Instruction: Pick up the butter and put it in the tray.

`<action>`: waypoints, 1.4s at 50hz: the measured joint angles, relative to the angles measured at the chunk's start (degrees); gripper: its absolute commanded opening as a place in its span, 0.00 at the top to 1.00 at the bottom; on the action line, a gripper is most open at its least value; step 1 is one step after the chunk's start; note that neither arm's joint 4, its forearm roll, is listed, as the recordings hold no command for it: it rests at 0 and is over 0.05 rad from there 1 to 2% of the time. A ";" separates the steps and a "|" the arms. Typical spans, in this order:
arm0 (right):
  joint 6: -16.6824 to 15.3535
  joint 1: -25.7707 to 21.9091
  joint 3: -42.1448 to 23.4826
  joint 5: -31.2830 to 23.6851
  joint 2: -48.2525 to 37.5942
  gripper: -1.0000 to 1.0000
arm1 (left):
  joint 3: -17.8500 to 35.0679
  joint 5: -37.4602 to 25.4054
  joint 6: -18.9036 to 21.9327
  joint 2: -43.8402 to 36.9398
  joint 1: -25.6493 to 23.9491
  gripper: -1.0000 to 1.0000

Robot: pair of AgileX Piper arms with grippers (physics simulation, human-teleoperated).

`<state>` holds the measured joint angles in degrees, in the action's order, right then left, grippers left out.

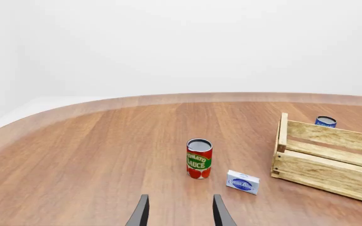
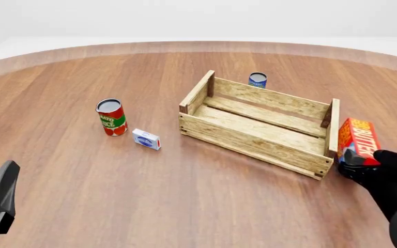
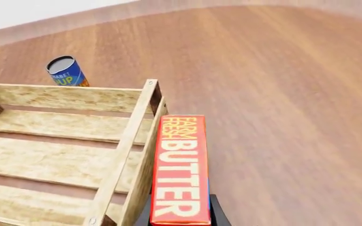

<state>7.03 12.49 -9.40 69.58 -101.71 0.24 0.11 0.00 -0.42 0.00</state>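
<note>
Holding butter (image 2: 359, 140) in our right gripper (image 2: 353, 161), fingers clamped on carton's near end, just outside tray (image 2: 254, 140) beside its right end wall, not inside. Carton red, long, white "BUTTER" lettering, blue-white patch low on near end. Right wrist view shows small "FARM FRESH" print; front view does not. Our left gripper (image 1: 179, 212) spread apart, grasping nothing, well apart from tomato can (image 1: 199, 158) and small blue-white box (image 1: 242, 181).

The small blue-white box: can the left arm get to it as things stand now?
Probably yes. The left claw is open and holds nothing, and only bare table lies between it and the small blue-white box; the tomato sauce can stands beside the box, apart.
</note>
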 measured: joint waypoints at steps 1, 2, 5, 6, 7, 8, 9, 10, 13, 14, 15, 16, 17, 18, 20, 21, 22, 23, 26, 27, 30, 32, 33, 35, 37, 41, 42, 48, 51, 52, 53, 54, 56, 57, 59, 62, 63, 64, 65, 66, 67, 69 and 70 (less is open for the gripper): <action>-0.05 0.00 0.18 0.00 0.24 1.00 | 0.00 0.00 0.00 0.00 0.00 0.00; -0.10 0.00 0.34 0.00 0.46 1.00 | 0.00 0.00 0.00 0.00 0.00 0.00; -0.25 0.01 0.92 0.00 1.23 1.00 | 0.00 0.00 0.00 0.00 0.00 0.00; -0.30 0.01 1.12 0.00 1.49 1.00 | 0.00 0.00 0.00 0.00 0.00 0.00; -0.35 0.00 1.33 -0.01 1.76 1.00 | 0.00 0.00 0.00 0.00 0.00 0.00; -0.41 0.00 1.54 -0.01 2.02 1.00 | 0.00 0.00 0.00 0.00 0.00 0.00; -0.46 0.00 1.80 -0.01 2.34 1.00 | 0.00 0.00 0.00 0.00 0.00 0.00; -0.51 0.01 2.07 -0.01 2.68 1.00 | 0.00 0.00 0.00 0.00 0.00 0.00; -0.66 0.13 2.89 -0.01 3.80 1.00 | 0.00 0.00 0.00 0.00 0.00 0.00; -0.72 0.17 3.15 -0.01 4.14 1.00 | 0.00 0.00 0.00 0.00 0.00 0.00; -0.77 0.19 3.41 -0.01 4.48 1.00 | 0.00 0.00 0.00 0.00 0.00 0.00; -0.82 0.22 3.66 -0.01 4.80 1.00 | 0.00 0.00 0.00 0.00 0.00 0.00; -0.88 0.24 3.93 -0.01 5.13 1.00 | 0.00 0.00 0.00 0.00 0.00 0.00; -0.94 0.27 4.20 -0.02 5.47 1.00 | 0.00 0.00 0.00 0.00 0.00 0.00; -1.08 0.33 4.74 -0.02 6.18 1.00 | 0.00 0.00 0.00 0.00 0.00 0.00; -1.16 0.37 5.01 -0.03 6.54 1.00 | 0.00 0.00 0.00 0.00 0.00 0.00; -1.23 0.40 5.28 -0.03 6.91 1.00 | 0.00 0.00 0.00 0.00 0.00 0.00; -1.30 0.42 5.54 -0.04 7.28 1.00 | 0.00 0.00 0.00 0.00 0.00 0.00; -1.69 0.35 6.28 -0.04 8.21 1.00 | 0.00 0.00 0.00 0.00 0.00 0.00; -1.83 0.34 6.54 -0.06 8.57 1.00 | 0.00 0.00 0.00 0.00 0.00 0.00; -2.26 0.36 7.24 -0.28 9.77 1.00 | 0.00 0.00 0.00 0.00 0.00 0.00; -2.51 0.39 7.62 -0.51 10.56 1.00 | 0.00 0.00 0.00 0.00 0.00 0.00; -2.62 0.40 7.81 -0.69 11.02 1.00 | 0.00 0.00 0.00 0.00 0.00 0.00; -2.84 0.42 8.15 -1.14 12.00 1.00 | 0.00 0.00 0.00 0.00 0.00 0.00; -3.05 0.45 8.45 -1.73 13.09 1.00 | 0.00 0.00 0.00 0.00 0.00 0.00; -3.47 0.49 8.93 -3.81 16.05 1.00 | 0.00 0.00 0.00 0.00 0.00 0.00; -3.59 0.49 9.03 -4.49 16.92 1.00 | 0.00 0.00 0.00 0.00 0.00 0.00; -4.36 0.26 9.40 -9.40 22.88 1.00 | 0.00 0.00 0.00 0.00 0.00 0.00; -4.71 0.13 9.40 -12.02 26.02 1.00 | 0.00 0.00 0.00 0.00 0.00 0.00; -4.83 0.07 9.40 -12.96 27.14 1.00 | 0.00 0.00 0.00 0.00 0.00 0.00; -4.96 0.01 9.40 -13.99 28.33 1.00 | 0.00 0.00 0.00 0.00 0.00 0.00; -5.10 -0.05 9.40 -15.03 29.55 1.00 | 0.00 0.00 0.00 0.00 0.00 0.00; -5.40 -0.15 9.40 -17.17 32.00 1.00 | 0.00 0.00 0.00 0.00 0.00 0.00; -5.54 -0.20 9.40 -18.24 33.22 1.00 | 0.00 0.00 0.00 0.00 0.00 0.00; -5.86 -0.32 9.40 -20.44 35.68 1.00 | 0.00 0.00 0.00 0.00 0.00 0.00; -6.46 -0.59 9.29 -24.01 39.44 1.00 | 0.00 0.00 0.00 0.00 0.00 0.00; -6.64 -0.68 9.24 -25.08 40.56 1.00 | 0.00 0.00 0.00 0.00 0.00 0.00; -6.82 -0.75 9.16 -26.22 41.71 1.00 | 0.00 0.00 0.00 0.00 0.00 0.00; -7.03 -0.85 9.03 -27.51 42.96 1.00 | 0.00 0.00 0.00 0.00 0.00 0.00; -7.25 -0.95 8.87 -28.79 44.19 1.00 | 0.00 0.00 0.00 0.00 0.00 0.00; -7.45 -1.04 8.72 -29.95 45.32 1.00 | 0.00 0.00 0.00 0.00 0.00 0.00; -7.84 -1.23 8.37 -32.26 47.48 1.00 | 0.00 0.00 0.00 0.00 0.00 0.00; -8.04 -1.33 8.18 -33.40 48.51 1.00 | 0.00 0.00 0.00 0.00 0.00 0.00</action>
<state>-1.01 11.16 -1.22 36.18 -53.20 0.24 0.11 0.00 -0.42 0.00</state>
